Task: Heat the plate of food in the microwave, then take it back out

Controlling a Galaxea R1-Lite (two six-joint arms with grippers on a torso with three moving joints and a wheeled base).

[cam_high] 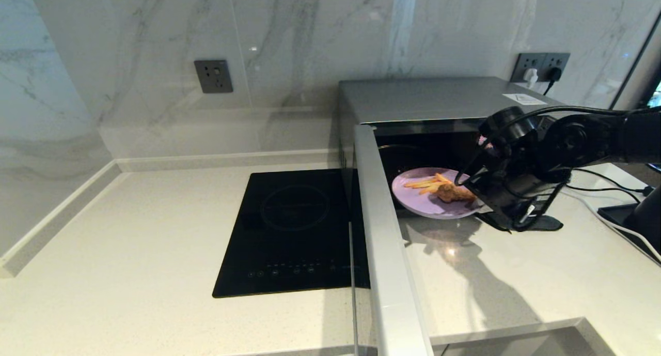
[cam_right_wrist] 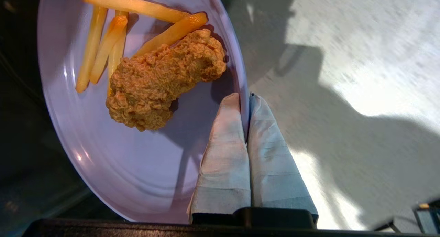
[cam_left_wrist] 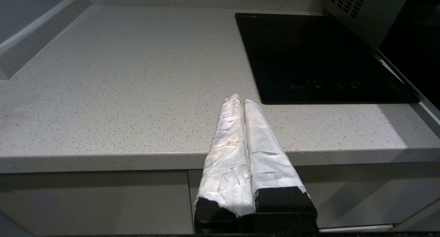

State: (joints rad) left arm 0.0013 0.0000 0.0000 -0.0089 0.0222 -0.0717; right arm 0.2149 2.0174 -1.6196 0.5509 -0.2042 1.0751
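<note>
We pinch the plate of food (cam_right_wrist: 113, 151) by its rim with our right gripper (cam_right_wrist: 244, 98), level at the open microwave (cam_high: 439, 100) mouth, so fries stay put; left gripper (cam_left_wrist: 239, 101) parked clenched, empty.

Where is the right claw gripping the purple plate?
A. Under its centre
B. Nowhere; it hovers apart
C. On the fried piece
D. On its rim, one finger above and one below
D: the right claw pinches the rim of the plate of food, fingers either side.

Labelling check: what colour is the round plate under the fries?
Lilac-purple plate, clearest in right wrist view.
</note>
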